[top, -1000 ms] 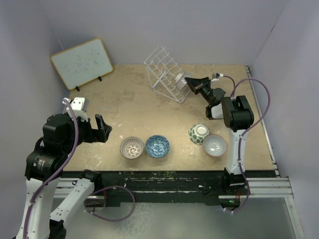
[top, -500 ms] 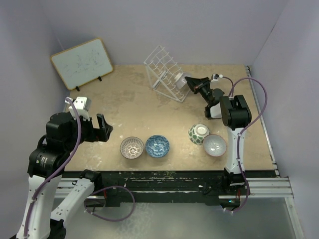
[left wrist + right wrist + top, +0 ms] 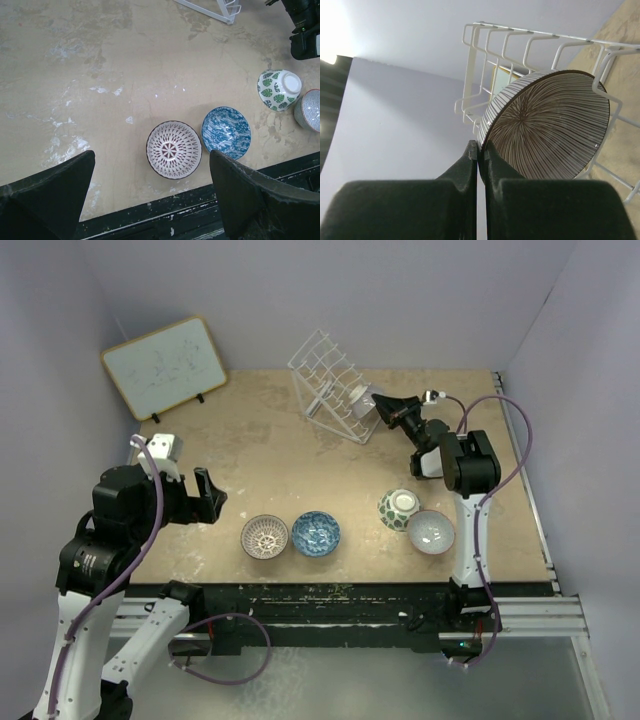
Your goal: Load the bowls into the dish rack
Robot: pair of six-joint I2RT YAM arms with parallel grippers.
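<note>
The white wire dish rack (image 3: 325, 380) stands at the back middle of the table. My right gripper (image 3: 380, 406) is shut on the rim of the brown-and-white radial bowl (image 3: 362, 398) and holds it on edge at the rack's right end. In the right wrist view the gripper (image 3: 481, 150) pinches that bowl (image 3: 555, 130) between the rack's wires (image 3: 490, 40). A maroon-and-white bowl (image 3: 265, 536), a blue bowl (image 3: 316, 533), an upside-down green-and-white bowl (image 3: 399, 508) and a pale bowl (image 3: 432, 531) sit near the front edge. My left gripper (image 3: 205, 498) is open and empty, left of them.
A framed whiteboard (image 3: 165, 365) leans at the back left. Purple walls close in the table on three sides. The left wrist view shows the maroon-and-white bowl (image 3: 174, 149), the blue bowl (image 3: 226, 132), the green-and-white bowl (image 3: 279, 89) and the table's black front edge (image 3: 165, 210).
My right gripper has carried the radial bowl slightly left, closer into the rack. My left arm shifted a little, then stayed still. The bowls on the table have not moved.
</note>
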